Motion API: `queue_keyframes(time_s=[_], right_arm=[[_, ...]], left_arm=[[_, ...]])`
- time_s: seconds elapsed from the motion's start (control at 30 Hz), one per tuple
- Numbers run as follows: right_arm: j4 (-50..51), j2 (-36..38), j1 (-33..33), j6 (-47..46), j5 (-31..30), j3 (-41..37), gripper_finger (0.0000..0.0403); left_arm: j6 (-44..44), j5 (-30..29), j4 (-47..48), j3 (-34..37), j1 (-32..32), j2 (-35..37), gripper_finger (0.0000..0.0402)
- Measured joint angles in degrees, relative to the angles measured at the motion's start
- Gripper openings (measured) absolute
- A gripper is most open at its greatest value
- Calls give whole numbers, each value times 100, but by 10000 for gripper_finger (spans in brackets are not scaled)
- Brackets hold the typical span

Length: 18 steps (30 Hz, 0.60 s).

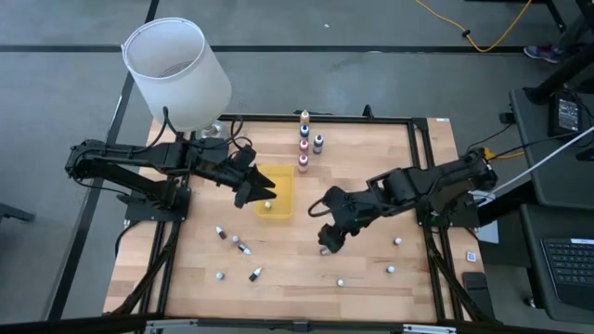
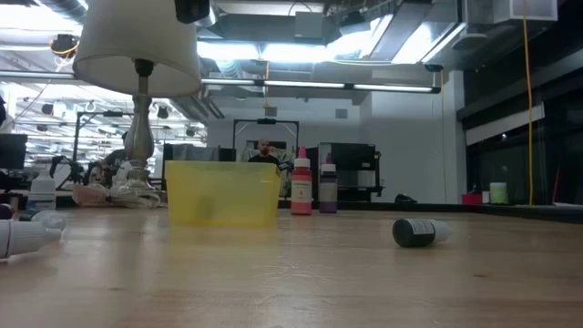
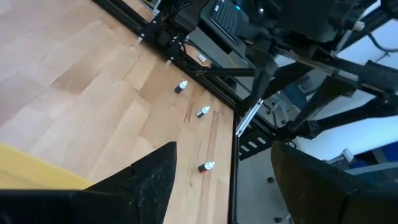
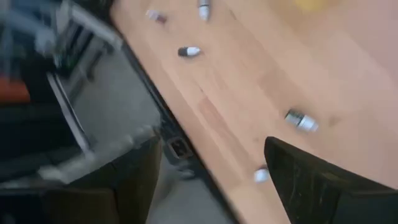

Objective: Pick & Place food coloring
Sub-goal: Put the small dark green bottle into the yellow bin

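The food coloring shows as small dropper bottles. Several stand in a row (image 1: 303, 141) at the far middle of the table, also seen in the low view (image 2: 301, 182). Others lie loose on the near half (image 1: 239, 245), (image 1: 391, 270), (image 4: 301, 120), (image 3: 203, 111). My left gripper (image 1: 258, 195) hangs open over the yellow tray (image 1: 281, 181), with nothing between its fingers (image 3: 149, 180). My right gripper (image 1: 328, 241) hangs open above the table right of the tray, tilted down over one loose bottle (image 4: 261, 175), apart from it.
A white-shaded lamp (image 1: 176, 70) stands at the table's far left corner. A black frame (image 1: 422, 186) runs around the table. A dark bottle (image 2: 419, 232) lies on its side near the middle. Bare wood lies between tray and loose bottles.
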<state>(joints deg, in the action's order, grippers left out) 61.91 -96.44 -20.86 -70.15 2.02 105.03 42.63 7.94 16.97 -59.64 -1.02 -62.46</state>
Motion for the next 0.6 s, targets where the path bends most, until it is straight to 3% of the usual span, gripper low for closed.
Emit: queue_keyframes(time_s=[0.3,0.6], right_arm=[[-94,2,-387,-3466,-1883,-102,287],[60,-681,-634,-6105,-1894,-258,287]], left_arm=[[363,-23,-3,0,0,0,253],[54,20,-9,0,0,0,253]])
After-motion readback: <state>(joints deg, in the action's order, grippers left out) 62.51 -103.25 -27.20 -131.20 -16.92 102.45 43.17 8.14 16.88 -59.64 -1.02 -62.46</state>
